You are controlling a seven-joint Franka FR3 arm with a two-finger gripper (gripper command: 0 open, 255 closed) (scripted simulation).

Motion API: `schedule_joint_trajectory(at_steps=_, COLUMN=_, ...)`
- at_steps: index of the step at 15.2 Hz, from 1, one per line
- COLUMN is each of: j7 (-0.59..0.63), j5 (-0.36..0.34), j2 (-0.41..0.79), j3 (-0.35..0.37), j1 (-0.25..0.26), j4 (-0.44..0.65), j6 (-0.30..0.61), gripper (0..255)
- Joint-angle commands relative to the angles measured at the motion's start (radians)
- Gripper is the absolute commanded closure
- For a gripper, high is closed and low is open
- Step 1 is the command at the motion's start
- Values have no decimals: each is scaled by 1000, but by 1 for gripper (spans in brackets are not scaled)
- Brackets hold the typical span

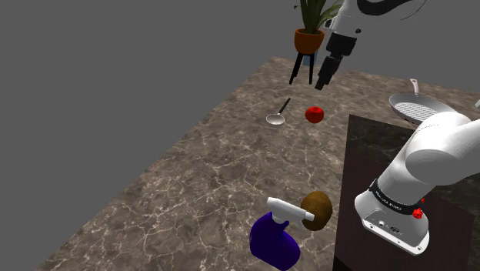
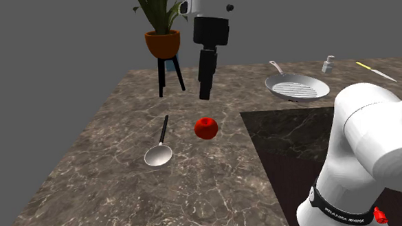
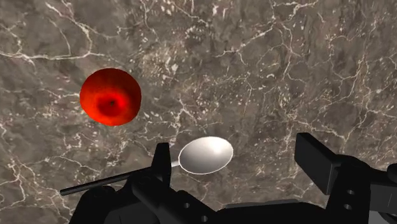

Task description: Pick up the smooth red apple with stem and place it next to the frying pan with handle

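The red apple (image 1: 314, 115) (image 2: 206, 128) (image 3: 110, 97) rests on the brown marble tabletop (image 1: 200, 177), its dimple facing up. My black gripper (image 1: 320, 81) (image 2: 206, 95) (image 3: 239, 167) hangs open well above the table, a little beyond the apple and apart from it; nothing is between its fingers. In the wrist view the apple lies off to the side of one finger (image 3: 161, 160). The grey frying pan (image 1: 419, 108) (image 2: 297, 89) with its handle sits at the second exterior view's right, far side.
A metal spoon (image 1: 277, 117) (image 2: 158, 153) (image 3: 205, 154) lies close beside the apple. A potted plant on a black stand (image 1: 308, 38) (image 2: 163, 41) is on the table. A blue spray bottle (image 1: 275, 239) and a brown ball (image 1: 317, 209) sit near the front. A small bottle (image 2: 327, 64) and a knife (image 2: 375, 71) lie beyond the pan.
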Motion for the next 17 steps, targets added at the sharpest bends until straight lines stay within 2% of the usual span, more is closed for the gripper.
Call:
schedule_joint_trajectory(at_steps=1, j7=-89, j5=-6, j2=32, j3=-54, j1=1, j4=-24, j6=49, gripper=0)
schedule_joint_trajectory(at_steps=8, j7=-411, j5=19, j2=230, j3=-252, j1=35, j4=-36, j6=213, gripper=0)
schedule_joint_trajectory(at_steps=13, j7=-678, j5=122, j2=438, j3=-390, j1=93, j4=20, j6=297, gripper=0)
schedule_joint_trajectory(at_steps=17, j7=-698, j5=151, j2=468, j3=-389, j1=107, j4=-11, j6=353, gripper=0)
